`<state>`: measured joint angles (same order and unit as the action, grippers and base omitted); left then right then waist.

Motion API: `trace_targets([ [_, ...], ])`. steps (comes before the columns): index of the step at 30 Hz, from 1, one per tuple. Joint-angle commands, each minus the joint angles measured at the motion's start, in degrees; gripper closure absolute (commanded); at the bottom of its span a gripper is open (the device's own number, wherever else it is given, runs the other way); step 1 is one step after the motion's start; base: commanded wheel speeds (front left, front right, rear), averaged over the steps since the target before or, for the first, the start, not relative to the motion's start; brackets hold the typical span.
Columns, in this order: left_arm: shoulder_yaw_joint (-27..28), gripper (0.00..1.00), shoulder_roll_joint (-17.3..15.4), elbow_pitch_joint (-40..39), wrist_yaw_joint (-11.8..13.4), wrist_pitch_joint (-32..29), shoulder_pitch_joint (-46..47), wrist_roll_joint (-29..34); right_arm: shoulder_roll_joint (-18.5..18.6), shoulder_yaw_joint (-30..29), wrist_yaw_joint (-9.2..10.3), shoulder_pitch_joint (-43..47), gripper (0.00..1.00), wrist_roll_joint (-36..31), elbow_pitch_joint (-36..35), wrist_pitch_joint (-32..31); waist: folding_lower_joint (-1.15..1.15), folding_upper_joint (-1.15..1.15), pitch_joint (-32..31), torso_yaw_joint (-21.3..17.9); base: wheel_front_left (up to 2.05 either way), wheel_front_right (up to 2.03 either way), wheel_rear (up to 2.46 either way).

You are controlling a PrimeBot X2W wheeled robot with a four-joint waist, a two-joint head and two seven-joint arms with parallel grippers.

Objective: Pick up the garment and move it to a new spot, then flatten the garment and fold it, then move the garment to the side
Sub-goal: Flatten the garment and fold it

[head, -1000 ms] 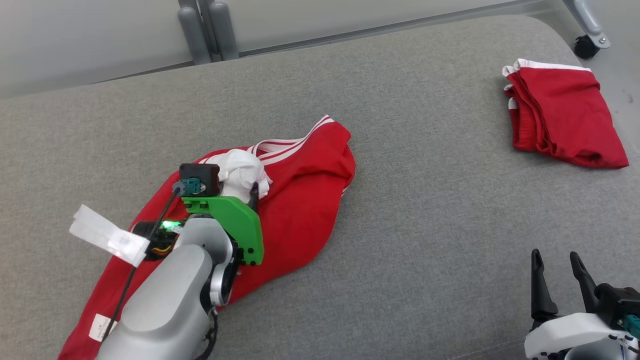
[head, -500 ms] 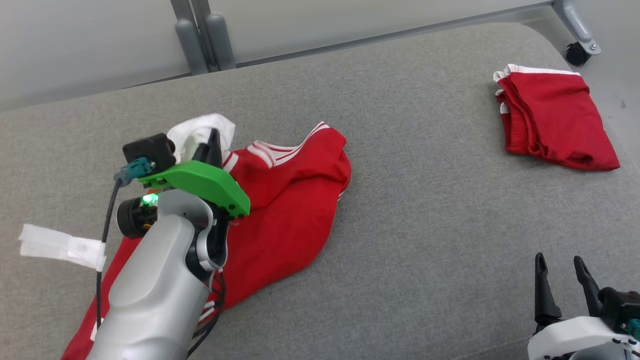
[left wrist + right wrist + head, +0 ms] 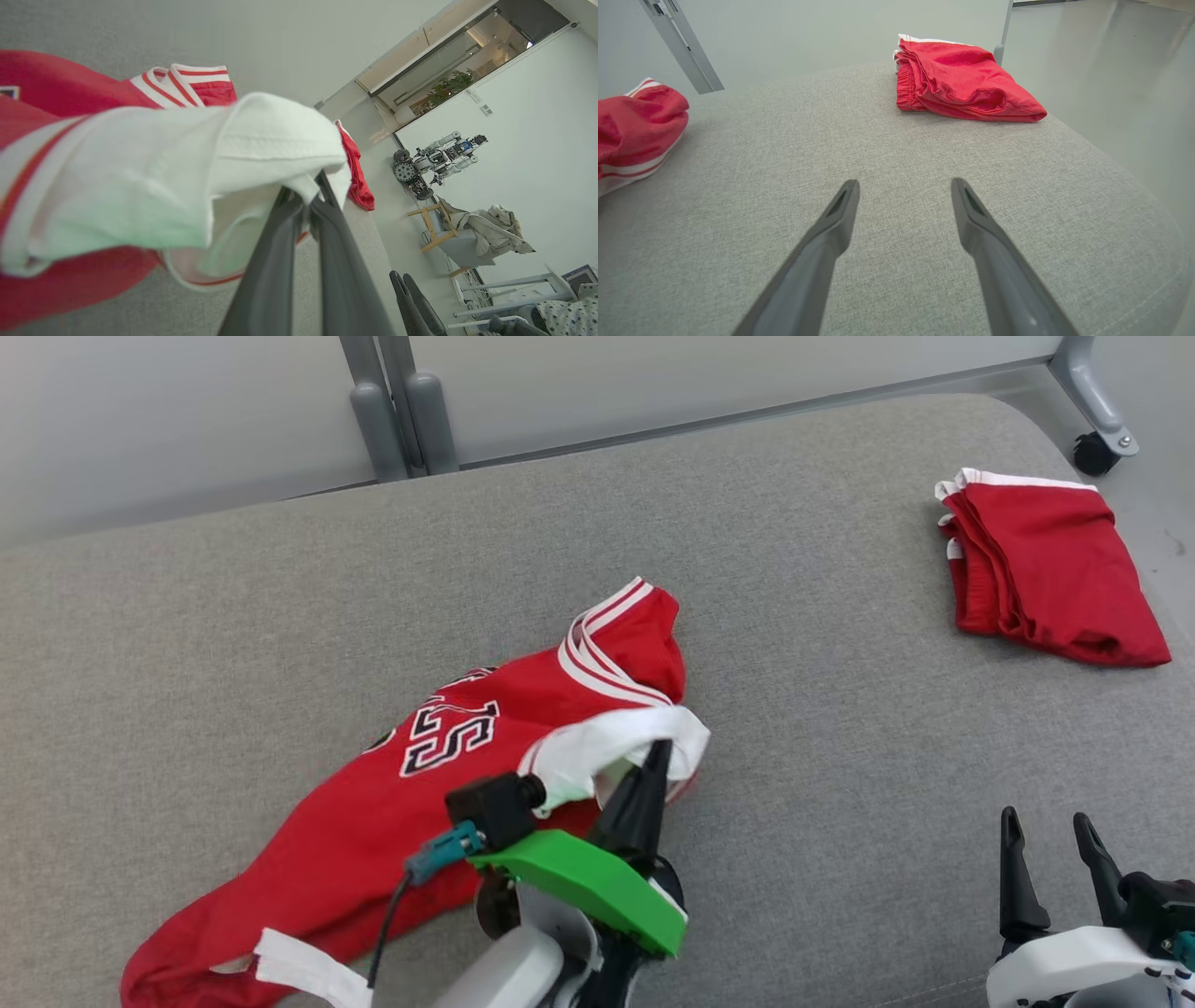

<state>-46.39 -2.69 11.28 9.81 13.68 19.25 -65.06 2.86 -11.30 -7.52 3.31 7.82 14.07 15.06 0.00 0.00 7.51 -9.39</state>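
Note:
The garment is a red jersey with white trim and a black, white-edged number, stretched out across the grey cushion from lower left toward the middle. My left gripper is shut on its white-edged band, which it holds lifted at the jersey's right end. In the left wrist view the white band bunches over the closed fingers. My right gripper stands open at the lower right, above bare cushion; the right wrist view has its gripper spread wide, the jersey's edge far to its left.
A second red garment lies folded at the cushion's back right corner, near the edge. Grey frame legs rise behind the cushion and a caster wheel stands at the far right. Bare cushion lies between the two garments.
My left gripper shut on the white band and carried it right and toward me, turning the jersey over so its number shows. The head camera shifted slightly. The right gripper stayed put.

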Motion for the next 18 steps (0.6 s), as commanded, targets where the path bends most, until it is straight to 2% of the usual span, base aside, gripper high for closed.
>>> trace_targets([
  [1, -1.4, 1.0, -0.4, 0.4, -1.2, 0.7, -0.5, -1.6, 0.1, 0.0, 0.07, -0.4, 0.0, -0.3, -0.2, 0.1, 0.0, 0.0, 0.6, -0.1, 0.0, 0.0, 0.0],
  [2, -2.7, 0.85, -0.4, 0.9, -2.0, 1.0, -0.5, -2.5, 0.1, 0.0, 0.07, -0.5, 0.0, -0.4, -0.2, 0.1, 0.0, 0.0, 0.8, -0.2, 0.0, 0.0, 0.0],
  [3, -4.1, 0.6, -0.4, 1.8, -2.9, 1.0, -0.6, -4.1, 0.1, -0.1, 0.07, -0.7, 0.0, -0.4, -0.2, 0.1, 0.0, 0.0, 1.0, -0.3, 0.0, 0.0, 0.0],
  [4, -5.1, 0.21, -0.4, 2.8, -3.3, 1.1, -0.6, -5.2, 0.1, -0.2, 0.07, -0.7, 0.0, -0.3, 0.0, 0.1, 0.0, 0.0, 1.1, -0.4, 0.0, 0.0, 0.0],
  [5, -7.0, 0.0, -0.4, 4.5, -3.6, 0.8, -0.6, -6.5, 0.1, -0.3, 0.07, -0.7, 0.0, -0.3, 0.1, 0.1, 0.0, 0.0, 1.2, -0.5, 0.0, 0.0, 0.0],
  [8, -13.1, 0.0, -0.3, 9.1, -4.2, -2.5, 1.4, -6.3, 0.1, -0.4, 0.07, -0.5, 0.0, -0.2, 0.3, 0.1, 0.0, 0.0, 1.3, -0.9, 0.0, 0.0, 0.0],
  [11, -16.5, 0.0, -0.4, 10.7, -6.5, -4.3, 2.2, -7.0, 0.1, -0.7, 0.07, -0.2, 0.0, 0.1, 0.4, 0.1, 0.0, 0.0, 1.2, -0.9, 0.0, 0.0, 0.0],
  [14, -19.1, 0.0, -0.5, 10.6, -8.8, -4.7, 3.5, -4.4, 0.1, -1.2, 0.07, 0.5, 0.0, 0.1, 0.4, 0.1, 0.0, 0.0, 0.8, -0.5, 0.0, 0.0, 0.0],
  [18, -22.9, 0.0, -3.2, 6.3, -12.5, -7.4, 5.1, -1.7, 0.1, -1.4, 0.07, 0.9, 0.0, -0.2, 0.2, 0.1, 0.0, 0.0, 0.0, 0.6, 0.0, 0.0, 0.0],
])
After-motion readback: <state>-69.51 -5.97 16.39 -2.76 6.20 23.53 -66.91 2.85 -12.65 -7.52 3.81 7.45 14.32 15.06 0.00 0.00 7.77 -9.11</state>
